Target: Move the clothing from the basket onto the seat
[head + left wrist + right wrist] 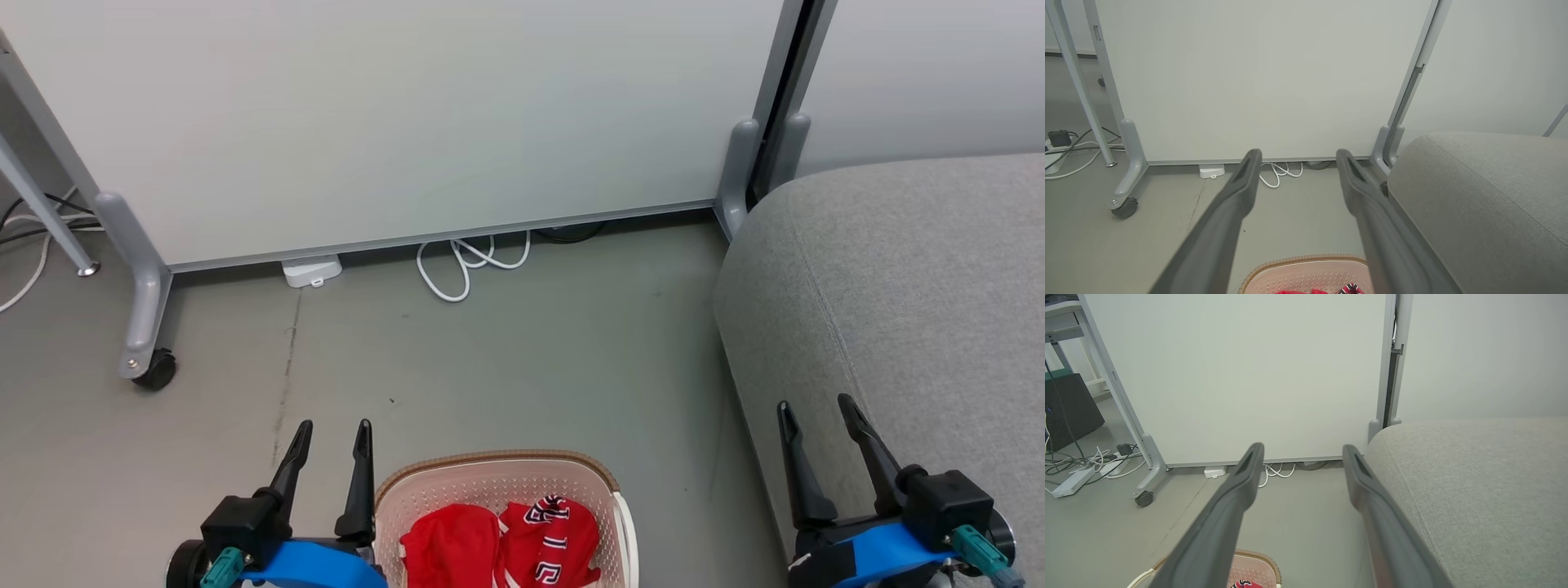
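Note:
The cream basket (pixel 408 498) with a brown rim stands on the floor at the bottom middle of the head view. Inside it lies the red clothing (pixel 457 543), and one piece (pixel 555 535) shows black-and-white lettering. My left gripper (pixel 333 433) is open just left of the basket, empty, fingers pointing away from me. My right gripper (pixel 816 407) is open and empty in front of the grey seat (pixel 914 278), which takes up the right side. The left wrist view catches the basket (pixel 1298 271) between open fingers (pixel 1237 192). The right wrist view shows the seat (pixel 1478 477) and the basket rim (pixel 1257 559).
A white partition panel (pixel 408 114) on grey castor legs (pixel 147 327) stands across the back. A coiled white cable (pixel 469 261) and a small white box (pixel 312 271) lie at its foot. More cables and a power strip (pixel 1073 479) lie far left.

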{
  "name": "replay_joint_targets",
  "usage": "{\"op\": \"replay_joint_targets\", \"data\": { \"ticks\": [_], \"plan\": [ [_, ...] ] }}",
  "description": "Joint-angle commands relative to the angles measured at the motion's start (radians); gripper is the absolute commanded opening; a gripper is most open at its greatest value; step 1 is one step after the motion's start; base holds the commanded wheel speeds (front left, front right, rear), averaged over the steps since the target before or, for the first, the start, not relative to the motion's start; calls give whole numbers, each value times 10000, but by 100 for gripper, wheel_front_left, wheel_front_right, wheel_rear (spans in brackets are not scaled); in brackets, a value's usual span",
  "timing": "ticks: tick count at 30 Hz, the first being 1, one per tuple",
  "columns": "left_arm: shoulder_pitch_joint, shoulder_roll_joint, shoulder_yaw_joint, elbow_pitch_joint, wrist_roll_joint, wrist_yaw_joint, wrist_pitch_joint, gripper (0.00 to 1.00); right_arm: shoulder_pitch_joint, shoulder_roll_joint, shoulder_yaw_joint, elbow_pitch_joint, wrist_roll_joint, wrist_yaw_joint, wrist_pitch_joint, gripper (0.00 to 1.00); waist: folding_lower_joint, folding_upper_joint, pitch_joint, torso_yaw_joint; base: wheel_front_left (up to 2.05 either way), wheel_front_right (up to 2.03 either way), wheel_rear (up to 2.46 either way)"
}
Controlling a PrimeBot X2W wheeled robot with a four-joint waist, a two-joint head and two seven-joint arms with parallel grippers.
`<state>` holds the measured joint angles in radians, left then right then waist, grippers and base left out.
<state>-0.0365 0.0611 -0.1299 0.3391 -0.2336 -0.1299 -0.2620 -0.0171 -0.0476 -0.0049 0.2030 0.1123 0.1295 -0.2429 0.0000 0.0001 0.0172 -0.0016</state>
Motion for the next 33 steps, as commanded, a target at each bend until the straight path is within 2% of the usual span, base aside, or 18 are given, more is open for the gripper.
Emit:
{"op": "replay_joint_targets", "data": {
  "ticks": [1, 11, 18, 26, 33],
  "plan": [
    [-37, 39, -2, 105, -44, -10, -43, 100, -130, -49, 50, -59, 39, 22, -28, 100, 0, -1, 161, -185, 0, 0, 0],
    [-420, 79, -147, 1023, -224, -11, -37, 100, -589, -45, 460, -351, 144, 22, -50, 100, 0, -1, 1301, -981, 0, 0, 0],
    [-1094, 263, -465, 2013, -222, -11, -37, 100, -1096, -43, 643, -568, 277, 20, -113, 100, 0, -1, 2572, -1629, 0, 0, 0],
    [-2289, 717, -999, 3487, -363, -10, -37, 100, -1707, -37, 1014, -778, 594, 21, -217, 100, 0, -1, 4003, -2408, 0, 0, 0],
    [-3292, 1092, -1028, 4935, -508, 8, 108, 100, -2226, -34, 1500, -1228, 1089, 21, -231, 100, 0, -1, 5097, -3022, 0, 0, 0]
  ]
}}
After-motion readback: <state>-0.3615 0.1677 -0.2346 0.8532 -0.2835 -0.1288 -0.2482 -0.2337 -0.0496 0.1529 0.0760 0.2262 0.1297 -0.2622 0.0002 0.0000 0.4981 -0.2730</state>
